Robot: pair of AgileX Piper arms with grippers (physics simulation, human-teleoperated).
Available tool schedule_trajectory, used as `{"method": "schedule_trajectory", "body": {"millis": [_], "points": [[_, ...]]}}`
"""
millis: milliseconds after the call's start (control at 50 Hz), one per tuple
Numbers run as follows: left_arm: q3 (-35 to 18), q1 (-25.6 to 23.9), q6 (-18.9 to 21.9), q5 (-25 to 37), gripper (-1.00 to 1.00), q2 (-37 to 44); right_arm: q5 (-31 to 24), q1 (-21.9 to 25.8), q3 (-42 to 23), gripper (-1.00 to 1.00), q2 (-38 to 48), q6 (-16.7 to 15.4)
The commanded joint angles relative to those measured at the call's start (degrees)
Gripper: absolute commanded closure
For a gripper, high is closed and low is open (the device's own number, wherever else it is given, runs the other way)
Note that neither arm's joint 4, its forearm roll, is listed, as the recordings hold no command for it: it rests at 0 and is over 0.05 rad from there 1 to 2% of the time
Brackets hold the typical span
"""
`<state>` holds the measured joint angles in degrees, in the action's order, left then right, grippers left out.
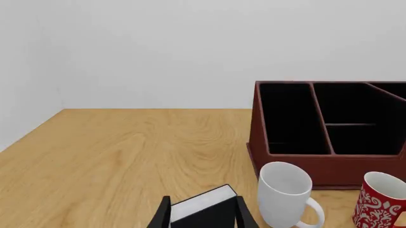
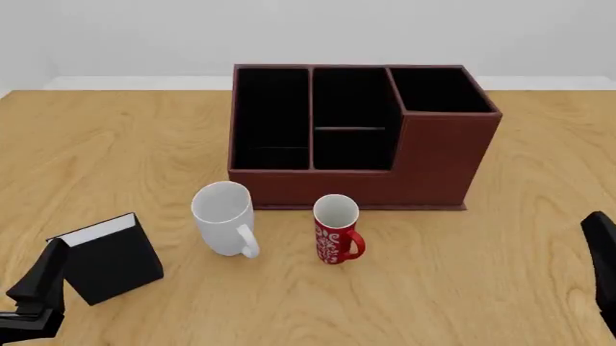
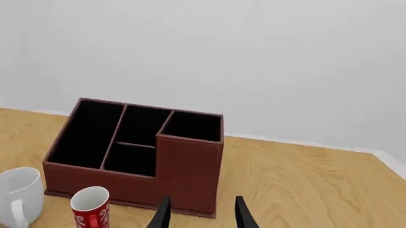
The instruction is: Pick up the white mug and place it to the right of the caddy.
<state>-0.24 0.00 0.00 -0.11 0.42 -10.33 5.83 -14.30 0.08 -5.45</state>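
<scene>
The white mug (image 2: 224, 218) stands upright just in front of the caddy (image 2: 358, 137), at its left end, with the red mug (image 2: 336, 229) close beside it. It looks rigid, glossy and likely slippery, probably breakable; pinching the rim wall or the loop handle seems safest. The left gripper (image 1: 201, 213) hangs low, far from the caddy, jaws spread either side of a black book (image 2: 109, 258). The right gripper (image 3: 201, 213) points at the caddy, jaws apart and empty

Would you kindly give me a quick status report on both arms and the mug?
Both pincers open, empty, low at near edge. White mug upright, untouched, front-left of caddy. Red mug stands beside it, toward the drop side.
</scene>
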Motion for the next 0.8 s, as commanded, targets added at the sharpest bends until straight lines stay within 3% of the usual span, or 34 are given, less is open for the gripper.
{"method": "schedule_trajectory", "body": {"millis": [20, 420, 800], "points": [[0.0, 0.0, 0.0, 0.0, -1.0, 0.01, -7.09, 4.03, -8.97, -1.0, 0.19, -5.27], [0.0, 0.0, 0.0, 0.0, -1.0, 0.01, -5.76, 16.04, -21.74, -1.0, 21.49, -15.79], [0.0, 0.0, 0.0, 0.0, -1.0, 0.01, -8.8, 25.05, -33.09, -1.0, 41.21, -19.89]]}}
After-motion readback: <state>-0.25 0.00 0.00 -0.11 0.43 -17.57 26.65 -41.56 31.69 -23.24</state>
